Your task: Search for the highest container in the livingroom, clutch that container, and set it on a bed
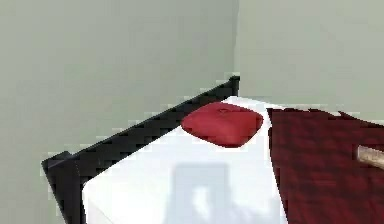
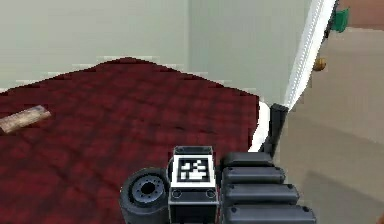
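A bed with a white sheet stands against the wall, with a red pillow near its head. A dark red checked blanket covers its far side and spreads across the arm side view. A tan elongated thing lies on the blanket, also at the forward view's right edge. At the arm side view's bottom edge the arm's dark bar ends in a white marked square. Left of it sits the gripper's dark round body, over the blanket. I cannot tell whether it holds anything.
A dark bed frame runs along the pale wall. In the arm side view a white door frame stands past the bed's dark corner post. Grey floor lies beyond, with a small green thing and a small brown thing.
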Available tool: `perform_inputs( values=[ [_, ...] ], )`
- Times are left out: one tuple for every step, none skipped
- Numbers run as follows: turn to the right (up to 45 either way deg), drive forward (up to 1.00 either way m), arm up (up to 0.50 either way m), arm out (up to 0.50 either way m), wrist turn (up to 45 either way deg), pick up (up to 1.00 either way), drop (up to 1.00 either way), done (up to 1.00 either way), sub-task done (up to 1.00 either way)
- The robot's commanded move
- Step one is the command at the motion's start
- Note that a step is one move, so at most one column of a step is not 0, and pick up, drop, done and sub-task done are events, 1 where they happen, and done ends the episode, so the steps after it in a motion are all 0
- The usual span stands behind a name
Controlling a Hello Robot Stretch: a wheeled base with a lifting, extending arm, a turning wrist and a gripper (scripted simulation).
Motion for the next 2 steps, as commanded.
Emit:
perform_inputs(
  values=[
    [45.0,0.00,0.00,0.00,0.0,0.00,0.00,0.00,0.00],
    [45.0,0.00,0.00,0.00,0.0,0.00,0.00,0.00,0.00]
  ],
)
